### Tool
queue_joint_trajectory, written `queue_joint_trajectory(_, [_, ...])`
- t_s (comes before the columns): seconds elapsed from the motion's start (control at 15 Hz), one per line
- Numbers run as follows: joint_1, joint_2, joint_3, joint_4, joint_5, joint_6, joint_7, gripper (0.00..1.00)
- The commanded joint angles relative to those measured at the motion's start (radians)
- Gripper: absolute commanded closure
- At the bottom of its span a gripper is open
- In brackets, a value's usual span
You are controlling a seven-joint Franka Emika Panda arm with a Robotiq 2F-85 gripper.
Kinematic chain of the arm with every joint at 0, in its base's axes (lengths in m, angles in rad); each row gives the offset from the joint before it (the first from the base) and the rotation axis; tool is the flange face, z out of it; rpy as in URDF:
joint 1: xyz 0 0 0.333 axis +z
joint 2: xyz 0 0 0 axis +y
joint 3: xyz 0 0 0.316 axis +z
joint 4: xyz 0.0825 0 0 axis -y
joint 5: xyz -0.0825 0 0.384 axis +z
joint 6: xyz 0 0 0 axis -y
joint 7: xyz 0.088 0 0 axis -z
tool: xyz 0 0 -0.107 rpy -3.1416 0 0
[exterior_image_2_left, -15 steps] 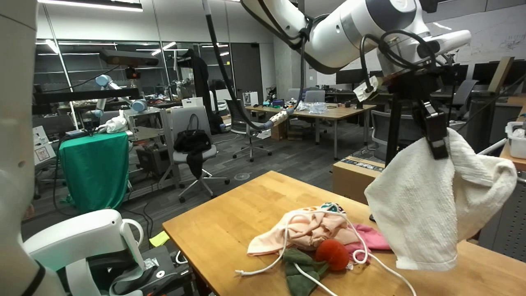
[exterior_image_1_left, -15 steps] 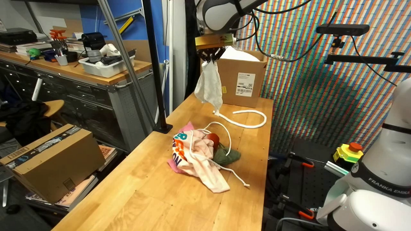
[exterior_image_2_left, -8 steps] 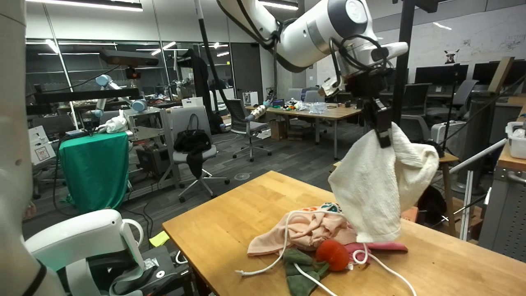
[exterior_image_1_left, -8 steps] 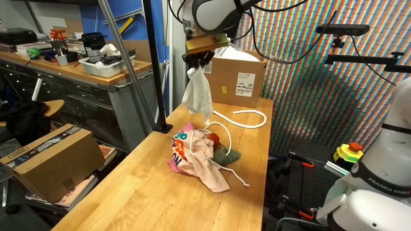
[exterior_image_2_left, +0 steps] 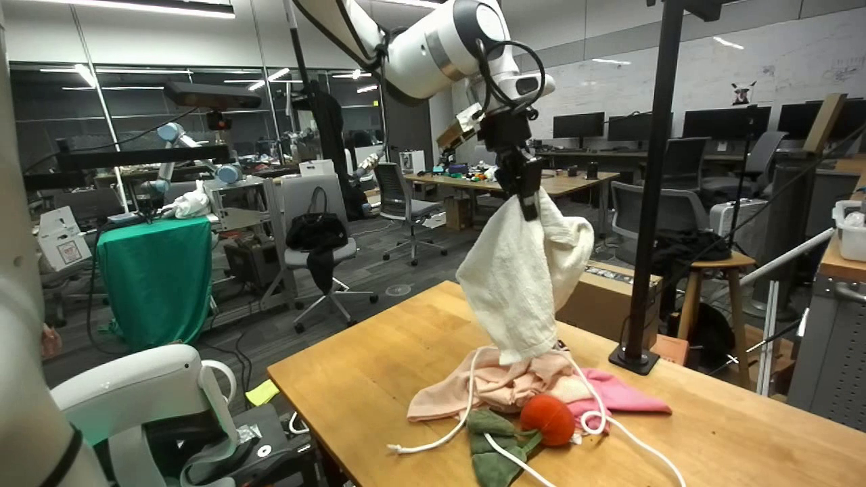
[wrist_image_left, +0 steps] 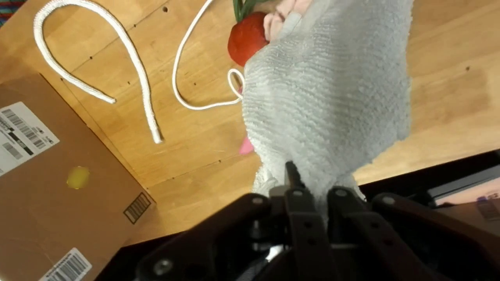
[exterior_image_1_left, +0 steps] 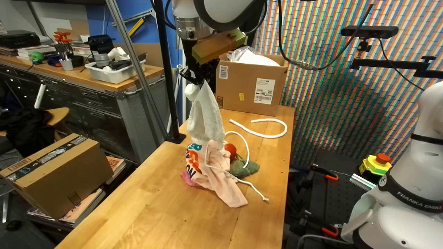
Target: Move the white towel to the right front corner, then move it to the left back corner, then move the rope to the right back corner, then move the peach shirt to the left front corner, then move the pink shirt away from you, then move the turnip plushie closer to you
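My gripper (exterior_image_1_left: 200, 82) is shut on the white towel (exterior_image_1_left: 207, 119), which hangs down over the pile of clothes, as in the other views (exterior_image_2_left: 511, 284) (wrist_image_left: 332, 86). Its lower end overlaps the peach shirt (exterior_image_2_left: 460, 389); I cannot tell if they touch. The pink shirt (exterior_image_2_left: 622, 394) lies partly under the peach shirt. The turnip plushie (exterior_image_2_left: 548, 419), red with green leaves, lies beside them. A thin white cord (exterior_image_1_left: 247, 148) loops over the pile. A thicker white rope (exterior_image_1_left: 273, 136) lies curved near the box; it also shows in the wrist view (wrist_image_left: 134, 58).
A cardboard box (exterior_image_1_left: 249, 86) stands at the table's far end in an exterior view. A black post (exterior_image_2_left: 646, 203) is clamped at the table edge, close to my gripper. The wooden table (exterior_image_1_left: 166, 207) carries the pile.
My gripper has carried the towel away from the cardboard box, toward and over the clothes pile. The towel's lower end now covers part of the pile. The things on the table have not moved.
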Motion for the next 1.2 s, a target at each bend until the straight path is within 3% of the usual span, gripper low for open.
queue_joint_trajectory(0.0, [0.032, -0.024, 0.052, -0.003, 0.012, -0.019, -0.095, 0.93])
queue_joint_trajectory(0.33, [0.073, 0.006, 0.107, 0.015, 0.039, 0.042, -0.136, 0.93])
queue_joint_trajectory(0.67, [0.125, 0.069, 0.143, 0.073, 0.058, 0.013, -0.176, 0.93])
queue_joint_trajectory(1.13, [0.227, 0.210, 0.141, 0.208, 0.008, -0.006, -0.136, 0.93])
